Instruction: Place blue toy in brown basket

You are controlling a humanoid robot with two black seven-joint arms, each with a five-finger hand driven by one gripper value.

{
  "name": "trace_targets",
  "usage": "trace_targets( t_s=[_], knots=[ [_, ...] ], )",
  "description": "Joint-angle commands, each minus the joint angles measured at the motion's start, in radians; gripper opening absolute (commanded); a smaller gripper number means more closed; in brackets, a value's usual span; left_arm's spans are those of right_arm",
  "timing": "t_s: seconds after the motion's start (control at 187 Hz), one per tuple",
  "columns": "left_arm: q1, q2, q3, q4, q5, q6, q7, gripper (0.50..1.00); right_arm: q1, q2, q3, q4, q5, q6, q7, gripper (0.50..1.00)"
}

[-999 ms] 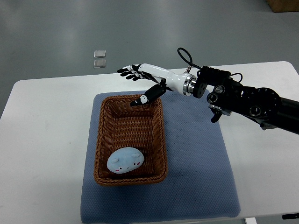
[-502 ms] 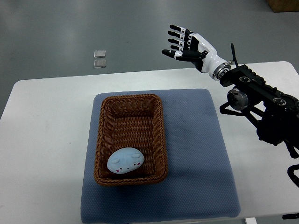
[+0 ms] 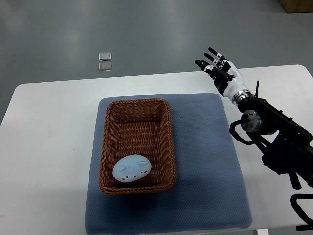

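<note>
A pale blue round toy (image 3: 131, 169) with a small face lies inside the brown wicker basket (image 3: 108, 142), at its near end. The basket rests on a blue-grey mat (image 3: 205, 161) on the white table. My right hand (image 3: 218, 70) is raised over the table's far right part, well to the right of the basket, its fingers spread and holding nothing. Its black arm (image 3: 274, 142) comes in from the right edge.
The white table (image 3: 49, 147) extends left and right of the mat. Two small clear squares (image 3: 104, 60) lie on the grey floor beyond the table's far edge. A brown box corner (image 3: 296, 5) shows at the top right.
My right hand has swung away from above the basket's far rim, up and to the right, then drawn back toward the right side. The toy stays in the basket.
</note>
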Motion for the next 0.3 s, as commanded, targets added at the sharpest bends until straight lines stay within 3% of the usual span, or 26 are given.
trace_targets(
  t_s=[0.0, 0.294],
  knots=[
    [0.0, 0.0, 0.0, 0.0, 0.0, 0.0, 0.0, 1.0, -0.002, 0.0, 0.0, -0.002, 0.0, -0.015, 0.052, 0.905],
    [0.0, 0.0, -0.001, 0.0, 0.0, 0.0, 0.0, 1.0, -0.003, 0.0, 0.002, -0.008, 0.0, -0.018, 0.085, 0.905]
  ],
)
